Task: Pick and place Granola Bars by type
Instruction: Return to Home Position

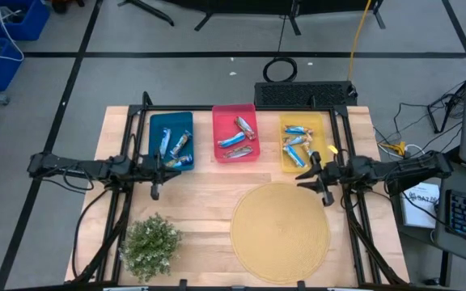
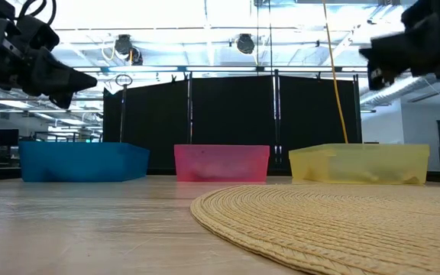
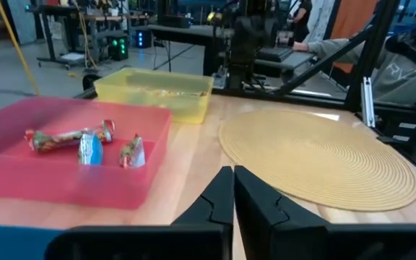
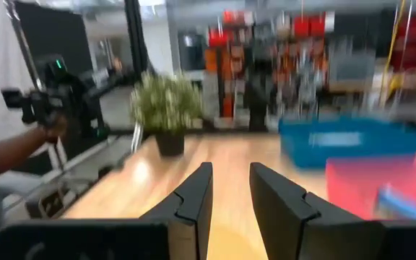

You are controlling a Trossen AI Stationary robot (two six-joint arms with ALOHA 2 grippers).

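Note:
The granola bars lie sorted in three bins along the far side of the table. Some are in the blue bin (image 1: 171,140), some in the red bin (image 1: 235,133) and several in the yellow bin (image 1: 302,143). In the left wrist view, reddish and blue-white bars (image 3: 81,141) rest on the red bin's floor. My left gripper (image 1: 158,170) hovers shut at the blue bin's near edge, pointing toward the table's right (image 3: 233,177). My right gripper (image 1: 303,175) hovers open at the yellow bin's near edge, pointing left (image 4: 230,173). Both grippers are empty and well above the table (image 2: 67,76) (image 2: 380,57).
A round woven mat (image 1: 281,228) covers the near right of the table. A green potted plant (image 1: 150,242) stands at the near left corner. Bare wood lies between the bins and the mat. A person's arm (image 4: 13,152) shows beyond the table's near side.

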